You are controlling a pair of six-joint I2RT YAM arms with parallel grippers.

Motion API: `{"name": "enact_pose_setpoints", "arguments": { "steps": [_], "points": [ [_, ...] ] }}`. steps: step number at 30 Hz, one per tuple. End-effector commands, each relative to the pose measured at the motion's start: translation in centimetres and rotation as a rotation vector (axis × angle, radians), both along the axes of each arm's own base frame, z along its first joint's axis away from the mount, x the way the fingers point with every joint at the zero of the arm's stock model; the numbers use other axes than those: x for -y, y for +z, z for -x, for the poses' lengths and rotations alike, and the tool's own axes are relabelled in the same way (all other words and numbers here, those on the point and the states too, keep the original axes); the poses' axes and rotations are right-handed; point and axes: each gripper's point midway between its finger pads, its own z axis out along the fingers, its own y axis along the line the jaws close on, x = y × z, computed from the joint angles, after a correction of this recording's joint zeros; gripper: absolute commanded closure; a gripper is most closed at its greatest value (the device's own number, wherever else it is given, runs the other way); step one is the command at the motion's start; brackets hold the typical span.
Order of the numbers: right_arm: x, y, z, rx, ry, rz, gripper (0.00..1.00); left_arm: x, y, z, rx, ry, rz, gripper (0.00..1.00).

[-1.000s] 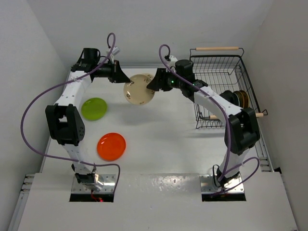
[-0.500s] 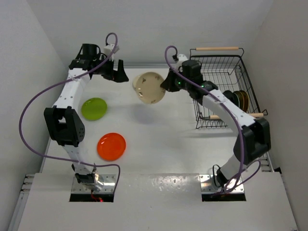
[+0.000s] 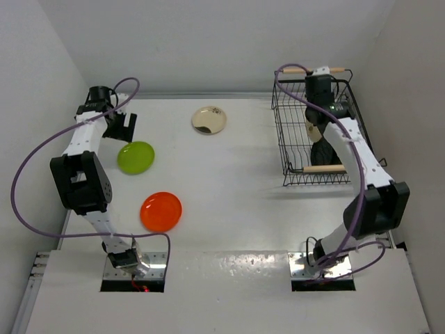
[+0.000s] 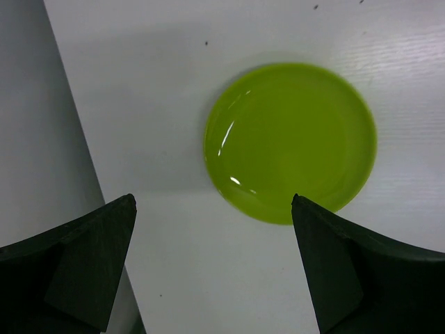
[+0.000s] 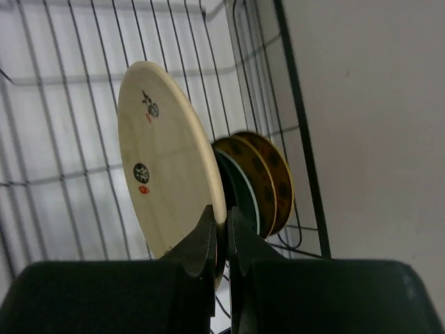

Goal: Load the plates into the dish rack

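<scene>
My right gripper (image 5: 224, 219) is shut on the rim of a cream plate (image 5: 163, 160) and holds it upright above the black wire dish rack (image 3: 323, 168). Right behind it stand a dark plate (image 5: 245, 198) and two brown-gold patterned plates (image 5: 272, 174). Over the table's left side, my left gripper (image 4: 213, 202) hangs open and holds nothing. A lime green plate (image 4: 292, 142) lies flat just beyond its fingertips. In the top view, an orange-red plate (image 3: 161, 211) lies at the front left and a second cream plate (image 3: 209, 120) at the back centre.
The rack's wire wall (image 5: 299, 104) runs close beside the standing plates, with the room's right wall just past it. The table's left edge (image 4: 76, 139) lies near my left gripper. The left arm's purple cable (image 3: 35, 160) loops out over that side.
My left gripper let go of the cream plate, opened and swung left over the lime green plate. My right gripper shut on that plate and carried it right, over the rack.
</scene>
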Motion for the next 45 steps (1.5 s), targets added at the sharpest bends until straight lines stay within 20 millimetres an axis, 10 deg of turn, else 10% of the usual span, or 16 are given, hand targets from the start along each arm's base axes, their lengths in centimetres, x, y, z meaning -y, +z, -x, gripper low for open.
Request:
{"name": "enact_pose_setpoints", "arguments": {
  "steps": [1,19,22,30,33,36,39,42,45],
  "points": [
    [2.3,-4.7,1.3,-0.164,-0.037,0.092,1.0,-1.1,1.7,0.1,0.045,0.007,-0.04,0.01],
    [2.5,-15.1,3.5,-0.354,-0.036,0.023,1.0,-2.3,1.8,0.2,0.064,0.02,-0.002,0.01],
    [2.2,-15.5,3.5,-0.373,-0.029,0.002,0.81,-2.4,2.1,0.0,0.071,0.012,-0.01,0.01],
    [1.9,-11.3,1.5,-0.282,-0.001,-0.003,0.38,-2.2,2.1,-0.1,0.073,0.006,-0.003,0.01],
    [1.5,-6.9,-0.1,-0.188,0.003,-0.029,0.24,-2.1,2.1,-0.1,0.075,0.001,0.004,0.01],
    [-1.2,-0.5,-2.2,0.015,0.025,-0.191,0.21,-2.1,2.1,-0.1,0.075,0.001,0.004,0.01],
    [-8.7,3.4,-5.1,0.255,0.204,-0.409,0.31,-2.1,2.1,-0.1,0.075,0.001,0.004,0.01],
    [-16.5,1.7,-6.1,0.265,0.379,-0.57,0.61,-2.1,2.5,-0.3,0.085,0.008,0.007,0.01],
    [-21.5,-0.2,-8.3,0.264,0.4,-0.704,0.48,-2.5,2.5,-0.2,0.085,0.017,0.007,0.01]
  ]
}}
